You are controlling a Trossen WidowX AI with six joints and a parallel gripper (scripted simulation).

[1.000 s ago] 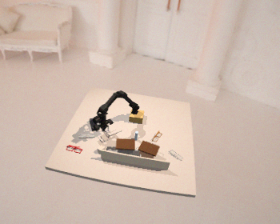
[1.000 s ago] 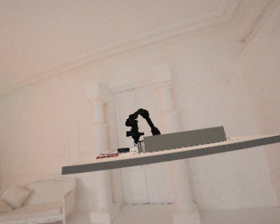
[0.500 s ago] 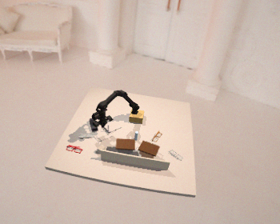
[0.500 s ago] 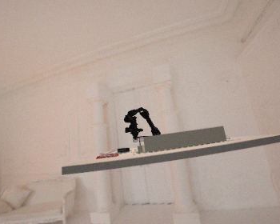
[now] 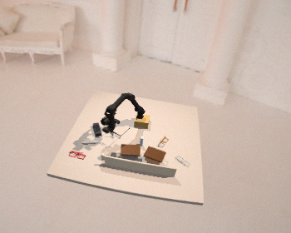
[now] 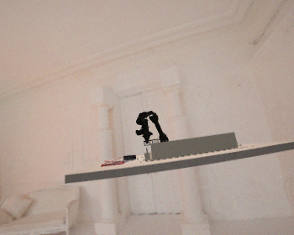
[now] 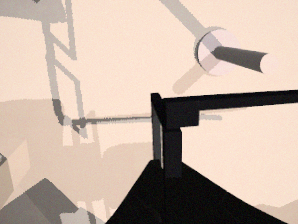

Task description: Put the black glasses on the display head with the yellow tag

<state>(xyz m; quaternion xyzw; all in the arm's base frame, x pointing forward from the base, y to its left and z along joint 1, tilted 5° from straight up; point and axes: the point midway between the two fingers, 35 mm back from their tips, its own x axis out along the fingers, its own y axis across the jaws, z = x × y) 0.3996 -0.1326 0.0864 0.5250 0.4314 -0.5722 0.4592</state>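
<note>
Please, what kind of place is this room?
Probably a grand, classical-style hall or salon: white columns, tall panelled double doors and an ornate pale sofa. The arm's board sits in the middle.
</note>
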